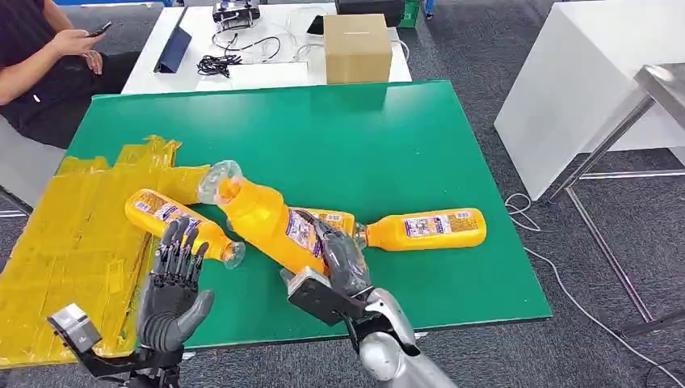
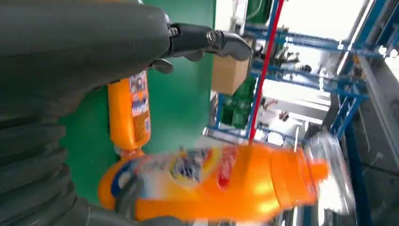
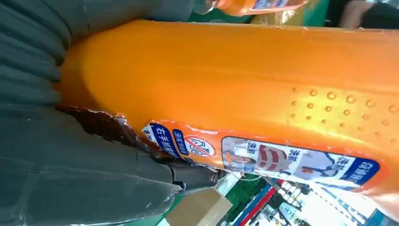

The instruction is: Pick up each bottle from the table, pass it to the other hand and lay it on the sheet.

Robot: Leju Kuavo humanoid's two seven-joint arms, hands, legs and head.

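Our right hand (image 1: 339,260) has its fingers wrapped around the lower body of an orange bottle (image 1: 262,212), lifted off the green table (image 1: 388,137) and tilted so that its clear cap end points up and toward the left side. We judge that tilt to be deliberate: it puts the free upper half of the bottle within reach of the left hand (image 1: 174,283), which waits just beside it with fingers spread and upright, holding nothing. Gripping low on the body leaves room higher up for the second grasp. The left wrist view shows the same bottle lying across in front of the open fingers, blurred but near, so the handover looks close and not yet made. One bottle on the sheet (image 1: 174,218) lies on its side at the edge of the yellow sheet (image 1: 73,234), its clear cap resting over the green; the sheet sits on the left side of the table, which is why the pass goes right to left. A third bottle (image 1: 428,228) lies flat on the table to the right of our right hand, waiting its turn, and part of what may be another bottle shows behind the hand, though we cannot tell for sure. Behind the table a cardboard box (image 1: 358,47) stands on a white desk (image 1: 266,74), and a person (image 1: 48,56) sits at the far left.
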